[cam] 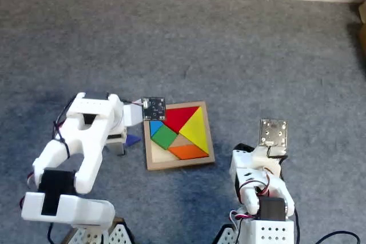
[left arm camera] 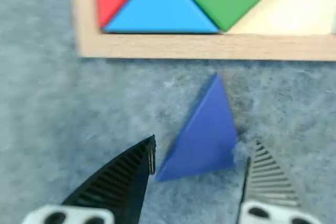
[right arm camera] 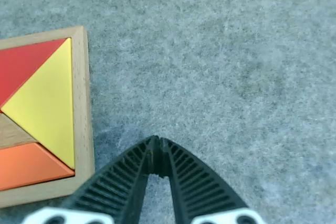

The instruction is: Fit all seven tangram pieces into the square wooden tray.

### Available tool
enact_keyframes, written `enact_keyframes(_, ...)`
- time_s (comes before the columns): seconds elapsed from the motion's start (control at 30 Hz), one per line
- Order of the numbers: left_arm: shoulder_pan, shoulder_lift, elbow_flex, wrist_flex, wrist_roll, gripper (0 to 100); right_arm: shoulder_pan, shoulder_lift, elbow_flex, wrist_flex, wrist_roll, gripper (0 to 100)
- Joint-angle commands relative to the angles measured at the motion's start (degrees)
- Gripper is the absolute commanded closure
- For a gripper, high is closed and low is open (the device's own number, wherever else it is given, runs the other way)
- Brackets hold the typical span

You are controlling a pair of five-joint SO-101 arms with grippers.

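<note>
Tray: the square wooden tray (cam: 180,164) lies flat on the grey felt-covered desk (cam: 240,55), between the two arms.
Seated pieces: a red triangle (cam: 177,117), a yellow triangle (cam: 196,130), a green square (cam: 164,136), a light blue triangle (cam: 155,126) and an orange piece (cam: 187,151) lie inside it. Pale and brown patches show between them; whether those are bare floor or another piece cannot be told.
Loose piece: a dark blue wooden triangle (left arm camera: 202,135) lies flat on the felt just outside the tray's rim, on the left arm's side, with one corner pointing at the rim and near it.
Left gripper (left arm camera: 203,153): it is low over the loose triangle, and its fingers (left arm camera: 131,174) are apart, one on each side of the piece's wide end, not yet clamped.
Right gripper (right arm camera: 157,148): it is over bare felt just beside the tray's right-hand rim, with its fingers together and nothing between them.
Stage: judged late, since most pieces are seated and the blue one awaits pickup.
Risk, grip: the piece is thin and lies flat on soft felt, so the fingers may ride over it instead of catching its edges.
Risk, slant: its sides taper, so a squeeze across them may turn it or push it out toward the rim.
Risk, placing: if it comes down rotated or tilted, it may perch on its neighbours or nudge seated pieces out of line.
</note>
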Motion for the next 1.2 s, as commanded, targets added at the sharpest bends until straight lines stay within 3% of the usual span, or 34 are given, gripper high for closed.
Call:
enact_keyframes(0.0, 0.2, 3.1, -4.8, 0.2, -6.7, 72, 1.0, -0.5, 8.2, -1.6, -0.4, 98.7)
enact_keyframes(0.23, 0.2, 7.4, -10.5, 7.6, -6.5, 73, 1.0, -0.5, 8.2, -1.6, -0.4, 98.7)
enact_keyframes(0.43, 0.2, 7.5, -10.5, 8.1, -6.4, 82, 1.0, -0.5, 8.2, -1.6, -0.4, 98.7)
enact_keyframes(0.77, 0.5, 7.3, -15.6, 23.6, -6.2, 89, 1.0, -0.5, 8.2, -1.6, -0.4, 98.7)
enact_keyframes(0.93, 0.7, 7.3, -21.8, 29.5, 1.8, 89, 1.0, -0.5, 8.2, -1.6, -0.4, 98.7)
enact_keyframes(1.17, 5.6, 7.3, -26.2, 35.7, 2.7, 89, 1.0, -0.5, 8.2, -1.6, -0.4, 98.7)
